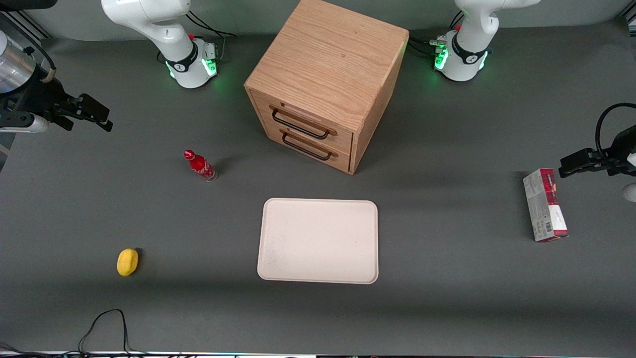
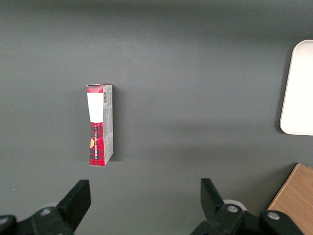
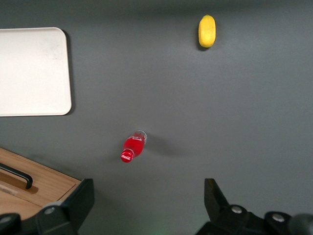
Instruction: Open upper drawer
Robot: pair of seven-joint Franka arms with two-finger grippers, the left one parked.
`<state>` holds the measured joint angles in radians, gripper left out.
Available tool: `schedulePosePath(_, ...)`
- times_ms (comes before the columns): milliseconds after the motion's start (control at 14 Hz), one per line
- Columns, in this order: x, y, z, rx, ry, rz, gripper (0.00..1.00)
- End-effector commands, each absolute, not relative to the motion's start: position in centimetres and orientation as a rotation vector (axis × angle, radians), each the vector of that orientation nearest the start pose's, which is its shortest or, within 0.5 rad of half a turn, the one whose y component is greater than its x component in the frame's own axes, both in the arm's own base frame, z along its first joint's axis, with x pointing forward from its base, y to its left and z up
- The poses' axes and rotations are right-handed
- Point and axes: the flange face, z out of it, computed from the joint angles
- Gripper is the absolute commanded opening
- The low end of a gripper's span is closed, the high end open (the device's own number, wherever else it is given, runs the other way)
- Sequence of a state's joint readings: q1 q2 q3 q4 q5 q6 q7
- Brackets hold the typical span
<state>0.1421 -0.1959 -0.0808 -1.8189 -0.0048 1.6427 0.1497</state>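
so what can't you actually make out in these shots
- Upper drawer: shut, so its contents are hidden; the front view shows only its face and black handle.
- Cabinet: cut off by the frame edge in both wrist views, showing only a corner.
- Gripper: open, hanging high at the working arm's end of the table; its arm runs off the front view's edge.
- Box: print too small to read.

Only the white script logo on the red bottle (image 3: 133, 147) shows, too small to read.

high front overview; downward wrist views, tray (image 1: 318, 241) shared
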Motion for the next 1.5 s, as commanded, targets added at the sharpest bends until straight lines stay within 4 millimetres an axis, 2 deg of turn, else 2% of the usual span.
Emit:
schedulePosePath(0,49.8,2.9,61.5,-3.141,0.1,-0.033,1.0)
schedulePosePath(143,50.8,3.4,61.5,-3.136,0.115,-0.033,1.0)
schedulePosePath(214,51.8,4.7,61.3,-3.128,0.089,-0.027,1.0)
schedulePosePath(357,52.7,10.4,62.4,-3.072,-0.01,-0.031,1.0)
schedulePosePath(500,52.7,17.7,63.2,-3.055,-0.128,0.028,1.0)
schedulePosePath(571,52.3,21.6,63.6,-3.042,-0.249,0.047,1.0)
schedulePosePath(714,51.1,28.7,63.1,-2.991,-0.463,0.067,1.0)
schedulePosePath(857,49.5,34.0,62.5,-2.917,-0.647,0.098,1.0)
schedulePosePath(929,48.8,35.8,61.9,-2.874,-0.757,0.117,1.0)
schedulePosePath(1143,47.9,38.5,59.7,-2.649,-1.052,0.211,1.0)
schedulePosePath(1286,48.6,39.2,56.0,-2.514,-1.169,0.305,1.0)
schedulePosePath(1429,48.7,39.5,52.9,-2.455,-1.261,0.328,1.0)
